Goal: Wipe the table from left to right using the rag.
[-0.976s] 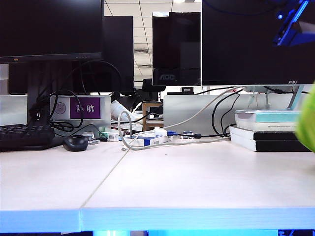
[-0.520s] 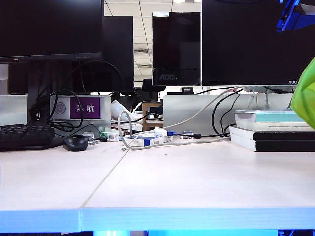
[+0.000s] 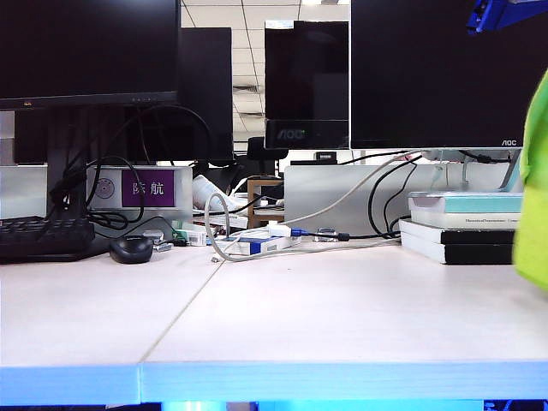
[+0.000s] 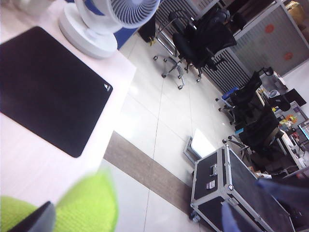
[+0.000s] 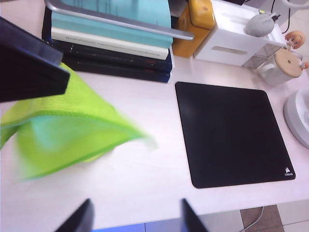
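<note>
The lime-green rag hangs above the pale table at the far right edge of the exterior view. In the right wrist view the rag is blurred in the air over the table, below a dark block, apart from my right gripper, which is open with nothing between its fingers. My left gripper is open wide. The rag lies against its dark finger, not pinched.
A stack of books stands at the back right, a black mouse pad beside it. A white fan sits near the table's end. A keyboard, a mouse, cables and monitors line the back.
At the exterior view's right edge the top of the rag rose. The blue arm part at the top right moved up and left, almost out of frame.
</note>
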